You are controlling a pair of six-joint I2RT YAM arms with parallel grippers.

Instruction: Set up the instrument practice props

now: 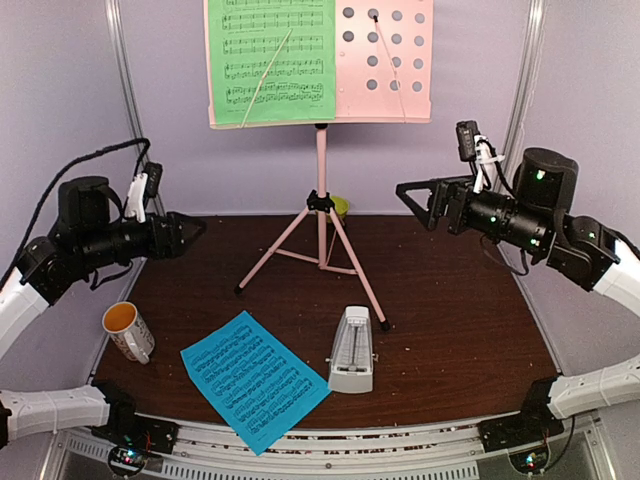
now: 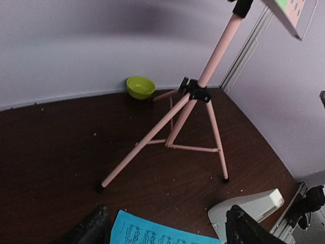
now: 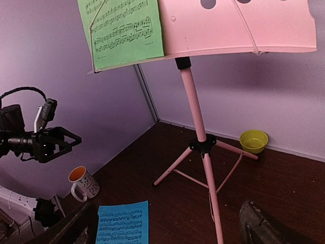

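Both of my grippers hang in the air with nothing in them. The left gripper (image 1: 198, 230) stands wide open above the table's left side, over the mug (image 1: 128, 332). The right gripper (image 1: 410, 204) is spread as wide, level with the stand's (image 1: 322, 190) hub and aimed inward at it.

The stand is up on its tripod at the middle back of the table (image 1: 450, 310), feet splayed, desk (image 1: 385, 60) raised high. The green sheet (image 1: 270, 60) covers the desk's left half, with a thin wire arm lying across it, presumably to keep it there. The right half is bare, its holes showing — that looks like the room left for the second page.

The blue sheet (image 1: 255, 382) lies flat at the front of the table, skewed, between the mug and the metronome (image 1: 352, 350), one corner reaching the near edge. That overhang may be the easiest place to get a finger under, since paper flat on wood gives me little to pinch.

The metronome sits just beside the sheet's right edge, close to the stand's front-right foot; it is upright. A small bowl (image 2: 140, 87) rests against the back wall behind the stand — not mine to move.

I judge the setup partly done: stand and green sheet placed, blue sheet to go.
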